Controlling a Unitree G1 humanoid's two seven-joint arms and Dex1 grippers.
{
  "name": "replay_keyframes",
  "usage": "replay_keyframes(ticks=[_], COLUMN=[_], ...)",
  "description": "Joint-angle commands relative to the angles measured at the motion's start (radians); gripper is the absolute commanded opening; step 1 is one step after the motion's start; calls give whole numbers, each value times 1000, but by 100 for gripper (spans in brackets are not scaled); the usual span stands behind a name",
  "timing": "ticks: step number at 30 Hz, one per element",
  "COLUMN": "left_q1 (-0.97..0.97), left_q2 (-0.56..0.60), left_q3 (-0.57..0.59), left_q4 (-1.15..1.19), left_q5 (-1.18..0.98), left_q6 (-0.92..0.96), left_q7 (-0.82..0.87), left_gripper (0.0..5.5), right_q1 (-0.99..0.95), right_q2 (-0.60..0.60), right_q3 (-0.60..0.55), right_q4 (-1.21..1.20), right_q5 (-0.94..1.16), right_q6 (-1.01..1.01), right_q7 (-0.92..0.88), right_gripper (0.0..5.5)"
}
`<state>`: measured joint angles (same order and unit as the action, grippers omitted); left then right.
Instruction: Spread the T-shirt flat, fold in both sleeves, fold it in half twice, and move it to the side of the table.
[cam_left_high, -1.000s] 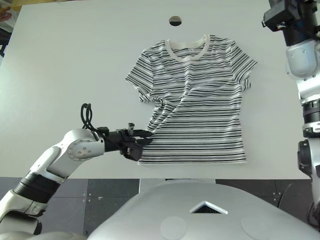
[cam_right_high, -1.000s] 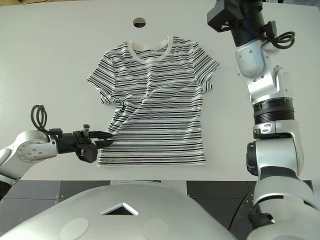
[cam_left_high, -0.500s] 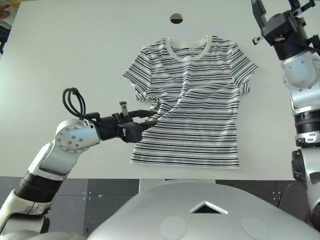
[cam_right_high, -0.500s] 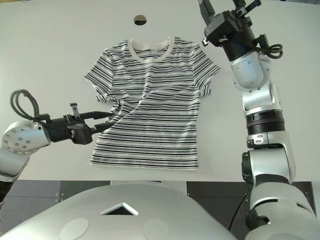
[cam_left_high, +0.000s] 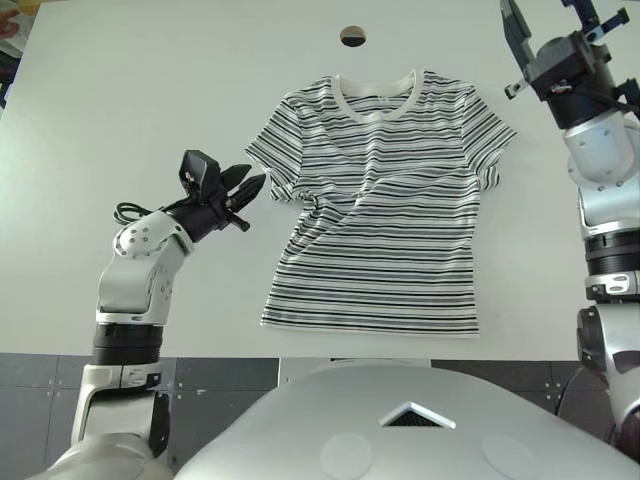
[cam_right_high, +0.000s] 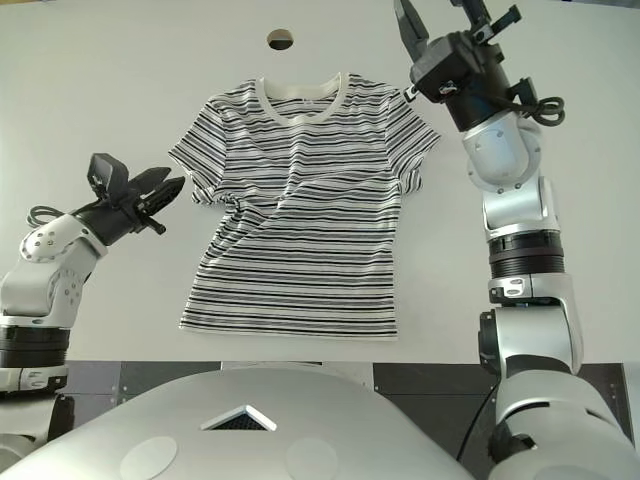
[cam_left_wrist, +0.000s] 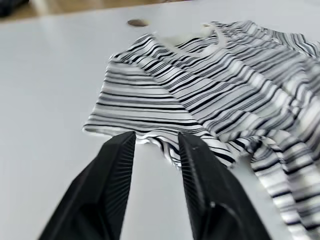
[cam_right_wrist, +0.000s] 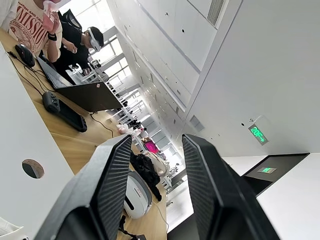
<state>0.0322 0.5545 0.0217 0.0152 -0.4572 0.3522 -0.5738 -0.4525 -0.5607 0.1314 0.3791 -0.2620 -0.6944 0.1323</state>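
Left wrist view showed the left gripper (cam_left_wrist: 156, 142) with its two black fingers (cam_left_wrist: 117, 170) parted and nothing between them, the tips just beside the edge of one sleeve (cam_left_wrist: 135, 107) of the T-shirt (cam_left_wrist: 240, 75). In the left eye view that gripper sat at centre left of the frame, pointing toward the shirt. The striped T-shirt lay in the middle of the white table (cam_left_high: 130, 90), collar toward the top, hem toward the bottom, both sleeves spread out unfolded. A diagonal bunch of wrinkles ran below the left-hand sleeve. At the upper right, the right gripper (cam_right_high: 440, 22) was held up with its fingers partly open, gripping nothing. A small dark hole (cam_left_high: 350, 38) sat in the table just above the collar.
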Motion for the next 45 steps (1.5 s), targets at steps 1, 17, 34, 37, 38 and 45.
replay_keyframes(ticks=[1,17,34,37,38,45], left_q1=[-85,-242,-299,-309,-311,-318], left_q2=[-48,-168,-198,-202,-203,-196], left_q3=[45,159,196,210,213,242], left_q4=[111,249,308,309,310,289], left_q5=[-7,-68,-67,-71,-70,-73], left_q6=[90,324,312,311,310,313], left_q7=[50,132,115,119,119,119], left_gripper=[226,242,17,11,11,11], right_q1=[6,27,29,29,29,23], right_q2=[0,16,14,14,14,17], right_q3=[-12,-7,-13,-13,-12,-9], right_q4=[-10,-18,-9,-10,-10,4], right_q5=[-14,-44,-52,-52,-52,-58], right_q6=[-4,-7,-8,-7,-7,-8], right_q7=[10,4,2,2,2,-1], right_gripper=[190,190,190,190,190,190])
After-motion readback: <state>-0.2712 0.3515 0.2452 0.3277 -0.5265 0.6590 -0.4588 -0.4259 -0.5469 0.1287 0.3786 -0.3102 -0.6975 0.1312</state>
